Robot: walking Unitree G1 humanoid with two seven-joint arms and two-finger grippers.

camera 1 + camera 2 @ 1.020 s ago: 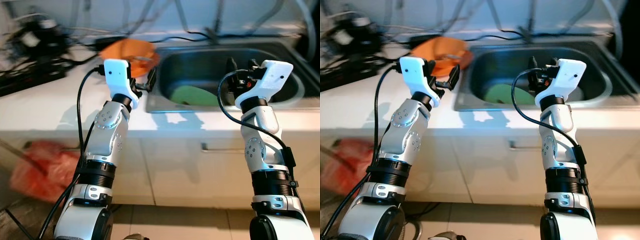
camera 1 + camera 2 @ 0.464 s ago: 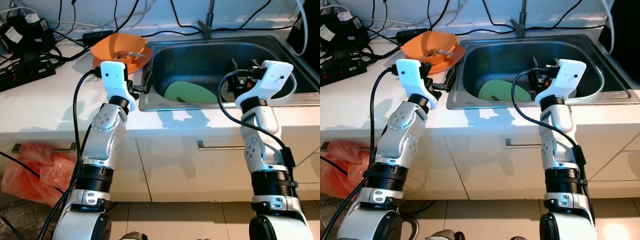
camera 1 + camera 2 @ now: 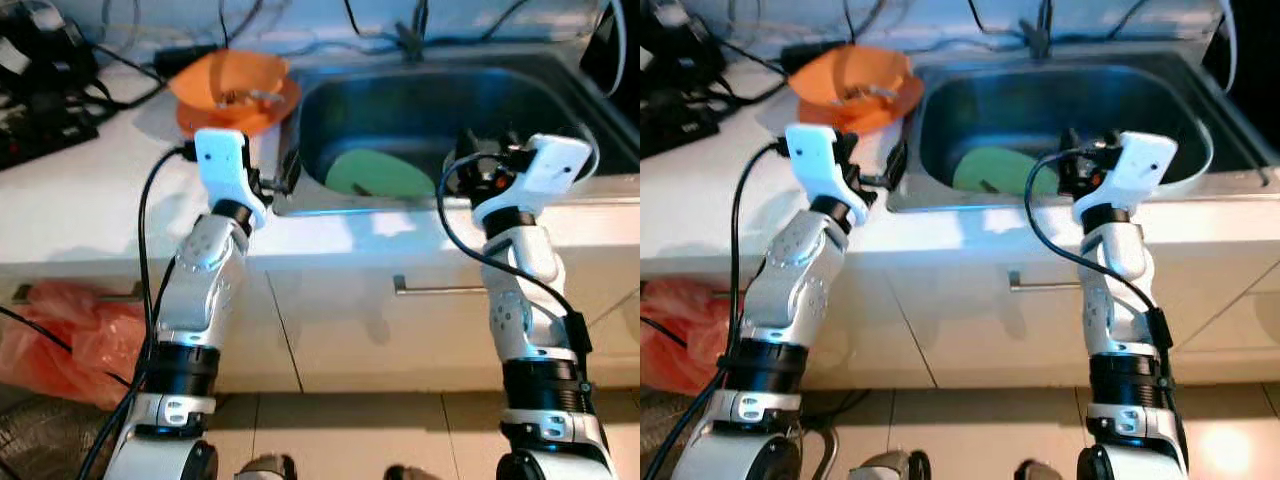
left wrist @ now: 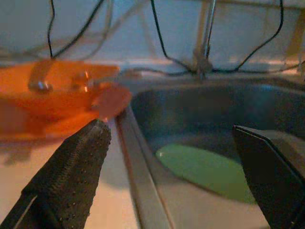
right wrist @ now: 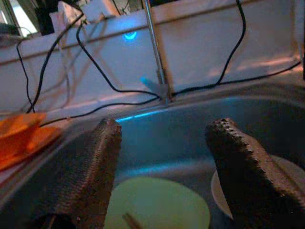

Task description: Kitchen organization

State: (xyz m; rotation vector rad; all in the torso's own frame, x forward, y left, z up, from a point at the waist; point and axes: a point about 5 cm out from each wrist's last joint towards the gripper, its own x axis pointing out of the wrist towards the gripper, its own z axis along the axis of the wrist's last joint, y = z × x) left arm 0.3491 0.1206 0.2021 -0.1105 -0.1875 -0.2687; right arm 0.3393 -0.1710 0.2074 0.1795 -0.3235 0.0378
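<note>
While cables are trailing over the white counter (image 3: 80, 200) at nine o'clock, an orange bowl (image 3: 235, 88) is sitting at eleven o'clock just beside the steel sink (image 3: 300, 200), with the left gripper (image 4: 171, 162) hovering over the sink's near-left rim, its fingers spread wide and gripping nothing. Inside the basin a green plate (image 3: 378, 175) is lying flat at twelve o'clock, and at two o'clock the right gripper (image 5: 164, 167) is hanging above it, fingers (image 5: 238, 162) parted and empty.
</note>
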